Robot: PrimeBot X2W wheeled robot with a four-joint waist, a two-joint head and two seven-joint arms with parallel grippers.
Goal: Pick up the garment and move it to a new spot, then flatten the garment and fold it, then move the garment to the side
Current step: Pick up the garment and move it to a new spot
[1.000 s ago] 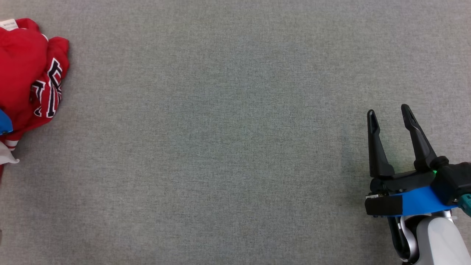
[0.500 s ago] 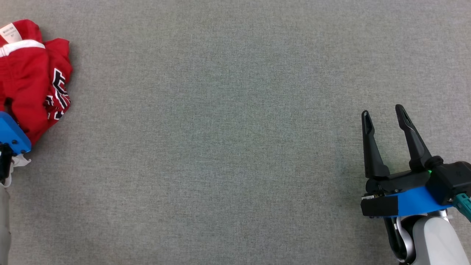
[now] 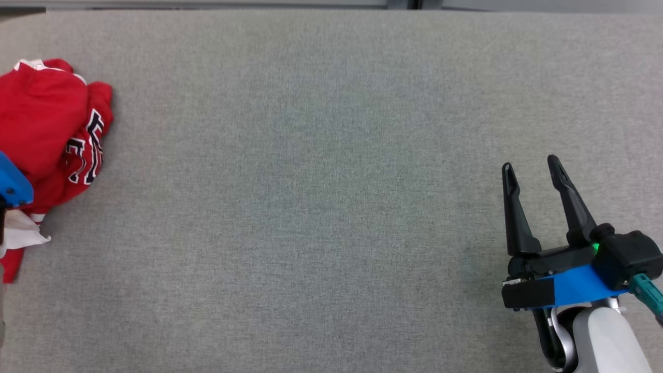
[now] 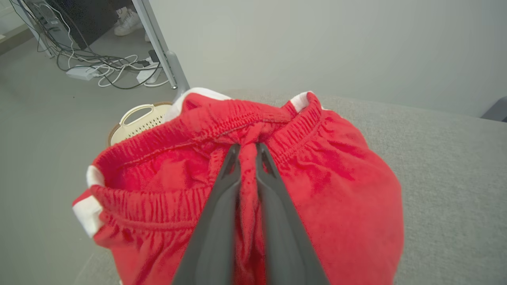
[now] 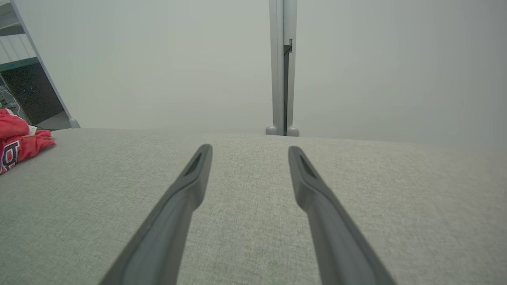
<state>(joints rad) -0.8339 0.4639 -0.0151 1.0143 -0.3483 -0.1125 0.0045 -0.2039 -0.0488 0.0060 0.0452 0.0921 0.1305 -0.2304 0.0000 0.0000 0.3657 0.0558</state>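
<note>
Grey fabric-covered table (image 3: pixel 321 207), flat and even. One item on it: a crumpled red garment (image 3: pixel 46 119), well apart from the right gripper (image 3: pixel 529 162), far to its left at the table's edge.

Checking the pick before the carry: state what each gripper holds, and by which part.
The left gripper is shut on the red shorts, pinching bunched fabric at the elastic waistband. The right gripper is open, holding nothing.

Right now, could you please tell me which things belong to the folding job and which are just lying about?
Job: red garment, left claw shut on its waistband, open right claw, grey table.
Lying about: cream basket, floor cables.
</note>
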